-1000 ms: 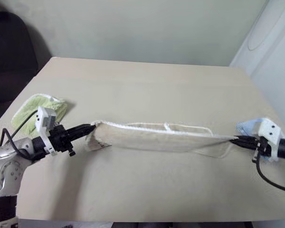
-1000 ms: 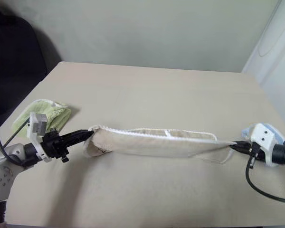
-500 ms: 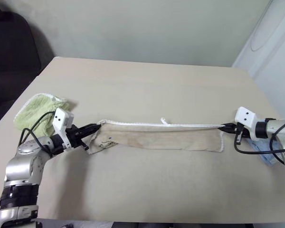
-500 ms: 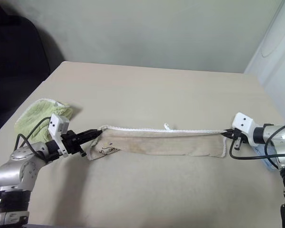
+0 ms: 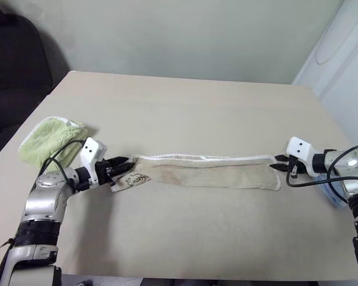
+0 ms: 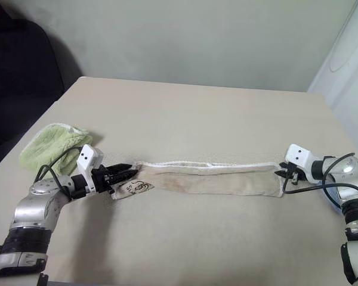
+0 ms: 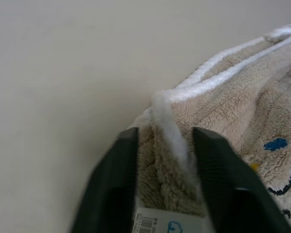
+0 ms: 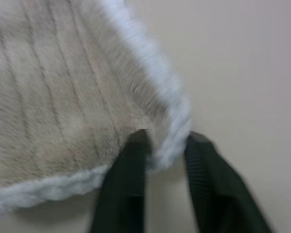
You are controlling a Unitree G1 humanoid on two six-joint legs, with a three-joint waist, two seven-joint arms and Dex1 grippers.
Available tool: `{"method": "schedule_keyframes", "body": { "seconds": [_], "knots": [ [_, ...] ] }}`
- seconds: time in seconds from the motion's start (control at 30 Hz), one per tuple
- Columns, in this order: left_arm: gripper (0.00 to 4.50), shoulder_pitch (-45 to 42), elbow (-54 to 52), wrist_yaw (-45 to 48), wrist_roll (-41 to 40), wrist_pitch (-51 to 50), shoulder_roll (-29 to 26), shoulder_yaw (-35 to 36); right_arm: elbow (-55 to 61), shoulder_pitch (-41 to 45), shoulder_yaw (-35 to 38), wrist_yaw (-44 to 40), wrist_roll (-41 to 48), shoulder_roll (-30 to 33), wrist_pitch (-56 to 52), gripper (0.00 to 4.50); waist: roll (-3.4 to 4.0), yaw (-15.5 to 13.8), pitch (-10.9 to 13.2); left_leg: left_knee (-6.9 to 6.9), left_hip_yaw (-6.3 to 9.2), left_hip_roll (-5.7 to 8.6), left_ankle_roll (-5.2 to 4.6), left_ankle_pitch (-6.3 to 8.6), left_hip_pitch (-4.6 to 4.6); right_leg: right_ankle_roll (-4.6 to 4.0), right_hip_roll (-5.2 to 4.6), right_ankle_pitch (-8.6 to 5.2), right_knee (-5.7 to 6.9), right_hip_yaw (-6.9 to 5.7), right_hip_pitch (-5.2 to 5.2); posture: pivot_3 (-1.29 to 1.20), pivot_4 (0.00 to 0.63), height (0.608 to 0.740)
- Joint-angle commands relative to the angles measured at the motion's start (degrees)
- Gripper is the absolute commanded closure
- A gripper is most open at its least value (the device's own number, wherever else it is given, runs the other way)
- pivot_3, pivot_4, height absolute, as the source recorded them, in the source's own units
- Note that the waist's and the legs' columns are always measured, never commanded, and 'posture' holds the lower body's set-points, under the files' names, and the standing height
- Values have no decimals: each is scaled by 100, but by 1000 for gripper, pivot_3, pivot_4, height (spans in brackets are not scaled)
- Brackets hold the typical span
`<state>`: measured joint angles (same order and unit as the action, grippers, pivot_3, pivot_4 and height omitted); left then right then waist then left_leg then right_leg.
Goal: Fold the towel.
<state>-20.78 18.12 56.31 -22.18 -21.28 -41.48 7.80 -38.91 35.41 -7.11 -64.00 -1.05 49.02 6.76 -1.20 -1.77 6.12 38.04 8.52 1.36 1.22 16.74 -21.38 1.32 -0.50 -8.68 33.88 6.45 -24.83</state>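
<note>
The beige towel (image 5: 209, 174) lies on the table as a long, narrow folded strip running left to right, its white corded edging along the far side. Dark embroidery (image 5: 135, 178) shows near its left end, and a white label (image 7: 167, 224) in the left wrist view. My left gripper (image 5: 124, 165) is at the left end, open, its fingers (image 7: 117, 170) standing either side of the towel's corner. At the right end my right gripper (image 5: 277, 163) is also open, and the corded corner (image 8: 170, 127) sits between its spread fingers (image 8: 128, 165).
A light green terry cloth (image 5: 48, 138) lies at the table's left edge behind my left arm. A light blue cloth (image 5: 335, 195) peeks out under my right arm at the right edge. The tan table (image 5: 185, 107) stretches away behind the towel to a wall.
The towel, held taut above the table a second ago, now rests flat on it. Both grippers came down and forward with it, then opened at its ends.
</note>
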Motion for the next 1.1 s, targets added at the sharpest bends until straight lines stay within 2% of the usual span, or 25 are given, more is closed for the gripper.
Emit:
{"method": "schedule_keyframes", "body": {
  "seconds": [0.03, 0.13, 0.17, 0.3, 0.4, 0.53, 0.63, 0.67, 0.73, 0.83, 0.93, 1.1],
  "knots": [
    [1270, -166, 50, -13, -20, 103, 10, 155, -44, 175, 228, 190, 12, 49, 162, 1799, 0, 0, 0, 0, 0, 0, 0, 0, 0, 0, 0, 0, 0, 0, 0, 0, 150, 740],
    [141, -197, 131, -287, 122, 249, 15, 206, 33, 79, 328, 414, 7, 131, 327, 722, 1, 3, 0, -1, -1, -1, 0, 0, 1, 0, 0, 1, 0, 0, 0, 0, 150, 740],
    [0, -194, 122, -316, 70, 208, 23, 257, 105, 19, 396, 451, 57, 174, 338, 422, 1, 2, 0, -1, -1, -1, 0, 1, 1, 1, -1, 1, 0, 0, -1, 0, 150, 740],
    [0, -109, 25, -406, -123, 187, 20, 554, 406, -245, 706, 642, 170, 333, 291, 422, 0, -13, 1, -2, -1, 0, 0, 1, -3, 1, -1, 1, -4, -1, 0, 0, 150, 740],
    [0, 61, 269, -819, 184, 690, -212, 881, 1543, -1139, 1532, 717, 848, 464, -583, 422, -2, -26, 1, -5, -1, -1, 3, 2, -3, 1, 0, 0, -7, -2, 2, 0, 150, 740],
    [0, 395, 99, -936, 168, 835, -391, 1210, 3536, -2430, 2602, 1196, 2047, 91, -2571, 422, -7, -8, 2, -8, -1, -5, 16, 8, 2, 14, 13, -10, -11, -2, 9, 0, 150, 740],
    [0, 857, -869, -525, -575, 236, -415, 1546, 4838, -3164, 3353, 1741, 3078, -289, -4125, 422, -12, 14, 6, -5, -4, 0, 32, 16, 12, 30, 18, -29, -12, 3, 19, 0, 150, 740],
    [0, 1037, -1223, -335, -839, 80, -427, 1642, 5154, -3305, 3585, 1953, 3405, -409, -4592, 236, -18, 25, 10, -1, -5, 3, 79, 43, 9, 62, 19, -50, -12, 4, 18, 0, 150, 740],
    [0, 1286, -1644, -143, -1167, -204, -476, 1773, 5640, -3513, 3958, 2290, 3977, -605, -5333, 22, -23, 25, 14, 5, -9, 7, 81, 44, -2, 65, 20, -59, -14, 8, 12, 0, 150, 740],
    [0, 1492, -1906, 118, -1502, -644, -610, 1818, 6096, -3694, 4498, 2956, 5075, -1025, -6464, 22, -27, 23, 15, 7, -3, 10, 80, 43, -6, 61, 19, -72, -12, 13, 9, 0, 150, 740],
    [0, 1569, -2111, 372, -1897, -1078, -699, 1822, 6307, -3809, 4713, 3572, 5763, -1389, -7100, 22, -29, 24, 14, 3, 2, 5, 81, 50, -7, 61, 20, -91, -5, 13, 3, 0, 150, 740],
    [0, 1542, -2451, 474, -1814, -1105, -731, 1534, 6229, -3877, 5014, 5029, 7066, -2140, -7795, 22, -30, 27, 9, 2, 6, 4, 84, 57, -31, 56, 19, -92, 5, 12, -30, 0, 150, 740]
  ]
}}
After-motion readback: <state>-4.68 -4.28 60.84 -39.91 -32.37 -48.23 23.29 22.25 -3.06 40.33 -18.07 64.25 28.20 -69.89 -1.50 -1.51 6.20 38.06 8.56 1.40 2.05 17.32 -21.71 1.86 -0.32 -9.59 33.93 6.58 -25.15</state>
